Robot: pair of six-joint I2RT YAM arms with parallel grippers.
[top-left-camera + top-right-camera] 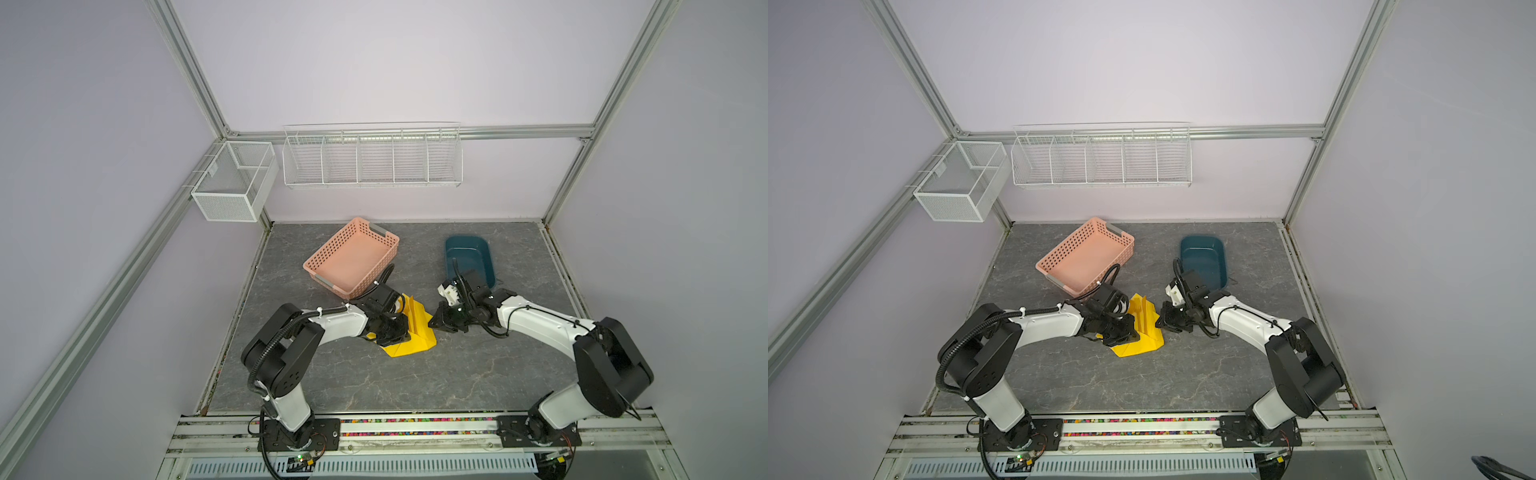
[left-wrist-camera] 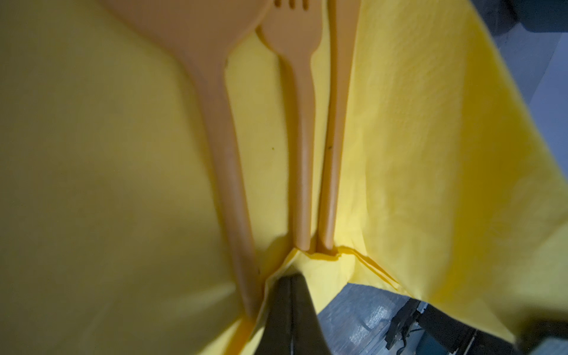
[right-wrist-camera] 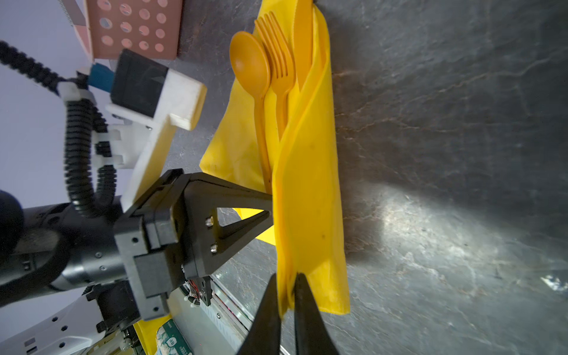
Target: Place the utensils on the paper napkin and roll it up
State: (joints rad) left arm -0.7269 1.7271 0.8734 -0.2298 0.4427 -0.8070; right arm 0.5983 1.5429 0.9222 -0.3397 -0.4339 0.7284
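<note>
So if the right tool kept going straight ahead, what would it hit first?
The paper napkin: the right tool is shut on its folded edge. Beyond that probably the left tool, though depth is unclear.

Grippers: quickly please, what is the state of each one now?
The left gripper is closed, pinching the paper napkin.
The right gripper is closed on the paper napkin's folded edge.

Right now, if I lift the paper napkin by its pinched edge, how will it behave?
Probably floppy: the paper napkin sags in soft folds where the right gripper pinches its edge, so it should drape. Thin paper may tear under a hard tug. The spoon, fork and knife lie loose in its fold and could slide.
</note>
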